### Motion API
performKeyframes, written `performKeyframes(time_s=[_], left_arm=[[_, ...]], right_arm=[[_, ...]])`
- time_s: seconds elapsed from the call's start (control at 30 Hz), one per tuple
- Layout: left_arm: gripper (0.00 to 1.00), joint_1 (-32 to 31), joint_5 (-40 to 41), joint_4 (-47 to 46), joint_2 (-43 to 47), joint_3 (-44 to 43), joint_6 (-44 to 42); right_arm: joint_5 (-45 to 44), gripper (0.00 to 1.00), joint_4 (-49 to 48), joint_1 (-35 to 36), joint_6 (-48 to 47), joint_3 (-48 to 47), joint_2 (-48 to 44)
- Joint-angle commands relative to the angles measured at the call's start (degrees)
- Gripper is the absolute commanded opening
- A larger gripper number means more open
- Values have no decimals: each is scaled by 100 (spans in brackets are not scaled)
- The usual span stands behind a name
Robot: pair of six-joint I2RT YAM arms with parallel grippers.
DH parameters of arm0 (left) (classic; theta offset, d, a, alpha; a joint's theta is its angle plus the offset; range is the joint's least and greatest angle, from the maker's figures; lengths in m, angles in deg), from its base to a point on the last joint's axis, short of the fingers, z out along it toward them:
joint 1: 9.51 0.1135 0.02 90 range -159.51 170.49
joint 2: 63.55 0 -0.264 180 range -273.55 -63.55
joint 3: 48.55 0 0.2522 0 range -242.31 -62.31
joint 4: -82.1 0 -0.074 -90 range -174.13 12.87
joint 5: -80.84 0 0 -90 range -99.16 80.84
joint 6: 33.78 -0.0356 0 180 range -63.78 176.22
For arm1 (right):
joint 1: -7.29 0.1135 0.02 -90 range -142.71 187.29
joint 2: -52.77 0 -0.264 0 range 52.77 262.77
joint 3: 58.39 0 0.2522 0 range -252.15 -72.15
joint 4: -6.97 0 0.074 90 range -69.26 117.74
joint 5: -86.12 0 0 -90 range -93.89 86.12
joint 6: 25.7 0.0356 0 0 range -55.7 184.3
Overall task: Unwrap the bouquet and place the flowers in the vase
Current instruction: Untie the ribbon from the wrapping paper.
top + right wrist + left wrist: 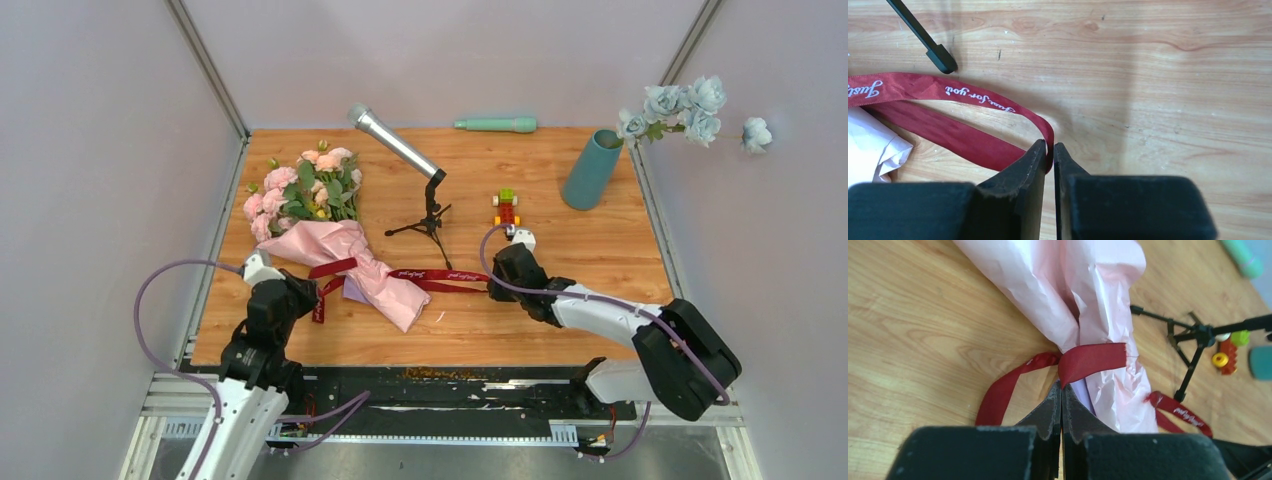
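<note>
Wooden table (591, 349): wrapped bouquet (330, 240) lies at left, vase (592, 168) stands at far right, well apart. Left gripper (1061, 386) fully closed, pinching dark red ribbon (1093, 360) at the wrap. Right gripper (1049, 147) nearly closed, 1 ribbon fold between its tips.

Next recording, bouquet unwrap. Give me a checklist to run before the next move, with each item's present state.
1. Left gripper shut on ribbon beside the paper wrap: ok.
2. Right gripper pinching the ribbon's tail: cannot tell; it sits between the tips, but a thin gap shows.
3. Ribbon off the wrap: not ok, one band circles it.
4. Microphone stand clear of ribbon: not ok, a foot stands beside it.
5. Vase mouth free: not ok, pale blue flowers crowd its rim.
</note>
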Motion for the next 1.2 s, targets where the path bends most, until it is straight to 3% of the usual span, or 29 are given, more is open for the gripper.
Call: performKeyframes(time_s=[0.0, 0.1, 0.27, 0.53, 0.6, 0.63, 0.67, 0.8, 0.93, 1.17], left_arm=[[0, 42, 949, 756, 809, -132, 571], [0, 42, 1561, 1358, 1348, -249, 572], [0, 42, 1840, 1634, 1525, -313, 716], [0, 37, 2795, 2129, 1820, -730, 989], [9, 40, 2823, 2091, 1809, -820, 883], [23, 41, 2790, 2004, 1756, -863, 826], [44, 42, 2691, 1950, 1718, -882, 712], [79, 42, 2285, 1564, 1366, -996, 356], [92, 42, 1673, 1109, 820, -1199, -139], [95, 41, 150, 249, -504, -1271, -774]], right_arm=[[-371, 15, -361, -13, 165, 156, -378], [-468, 16, -356, -14, 179, 195, -480], [-505, 19, -290, -14, 192, 178, -503], [-480, 44, -141, -14, -125, 194, -1058], [-184, 51, -199, -14, -442, 168, -1163], [-2, 55, -375, -14, -605, 128, -1164], [221, 58, -436, -14, -774, 67, -1129], [1546, 64, -705, 40, -1549, -248, -867], [1955, 68, -859, 339, -1823, -566, -589], [1494, 65, -905, 1080, -1585, -1495, 464]])
